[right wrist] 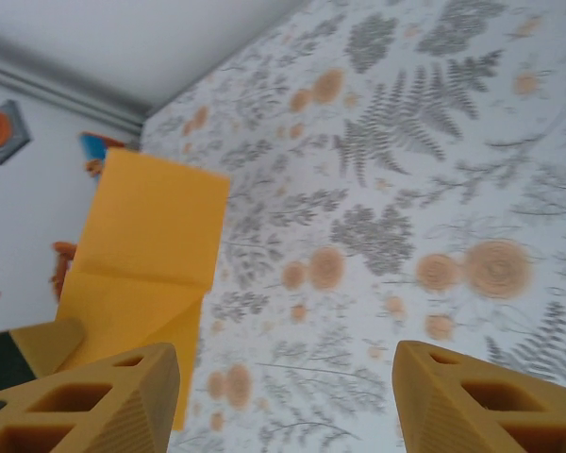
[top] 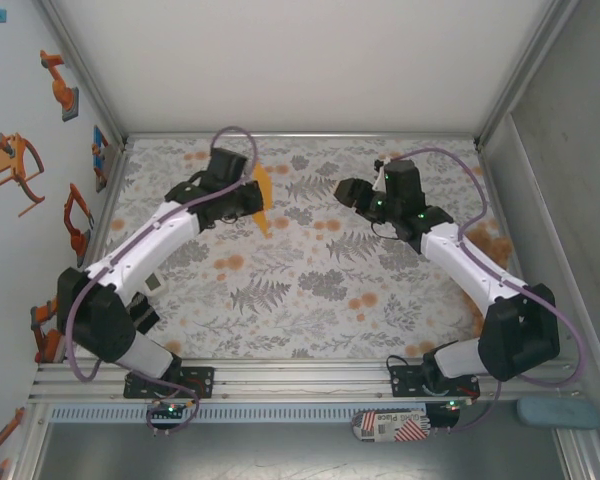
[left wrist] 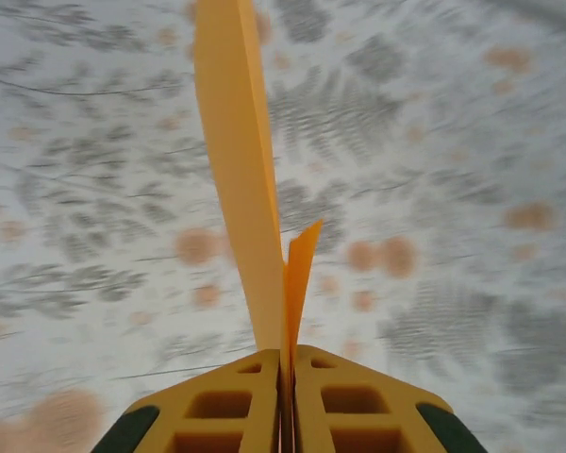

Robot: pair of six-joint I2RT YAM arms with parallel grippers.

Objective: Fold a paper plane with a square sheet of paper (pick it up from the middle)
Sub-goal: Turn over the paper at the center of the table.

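- Yellow ribbed plastic fingers (left wrist: 236, 401) of the left gripper (left wrist: 285, 363) sit pressed together, clamped on the lower edge of the sheet of paper (left wrist: 234, 170).
- From that grip, the thin, smooth orange-yellow sheet rises edge-on as two leaves: one long, one short and pointed.
- In the top view the left gripper (top: 248, 200) holds the sheet (top: 264, 198) upright over the far left part of the cloth (top: 310, 290).
- Right gripper (right wrist: 288, 377): jaws wide apart, nothing between them; beyond its left finger, the sheet (right wrist: 146, 255) shows a flat face with one straight crease.
- In the top view the right gripper (top: 348, 190) faces the sheet, apart from it.
- The cloth is pale, printed with grey ferns and small orange flowers.
- A striped label (top: 390, 427) lies at the near rail; its writing is too small to read.
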